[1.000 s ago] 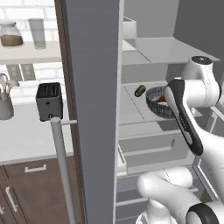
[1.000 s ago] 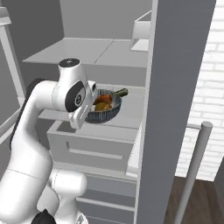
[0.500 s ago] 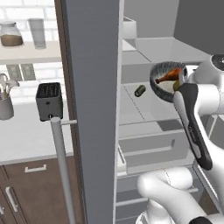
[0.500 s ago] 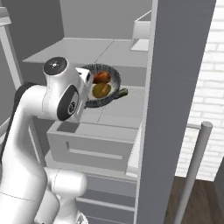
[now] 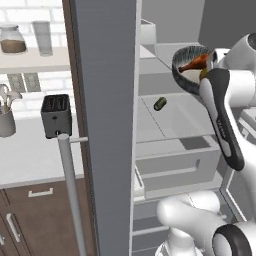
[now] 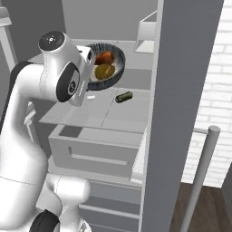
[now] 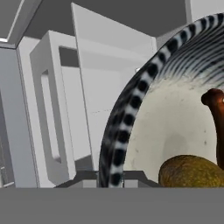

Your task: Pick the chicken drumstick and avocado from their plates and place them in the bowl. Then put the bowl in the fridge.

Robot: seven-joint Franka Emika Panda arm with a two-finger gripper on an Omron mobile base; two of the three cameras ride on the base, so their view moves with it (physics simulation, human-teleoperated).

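Hand (image 7: 109, 186) clamped on rim of bowl (image 6: 108, 65), held tilted above fridge shelf (image 6: 104, 113); rigid, rim-gripped load, so avocado (image 6: 104, 71) and drumstick (image 6: 105, 57), at right in hand view, could roll out.

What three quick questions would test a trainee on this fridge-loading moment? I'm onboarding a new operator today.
1. True or false: the bowl is resting flat on a fridge shelf.
2. Which foods lie in the bowl? A) the chicken drumstick and the avocado B) only blueberries C) nothing
3. What small item lies on the shelf below the bowl?

Key:
1. False; it is held tilted above the shelf, inside the open fridge.
2. A
3. A small dark cylinder; I cannot tell what it is.
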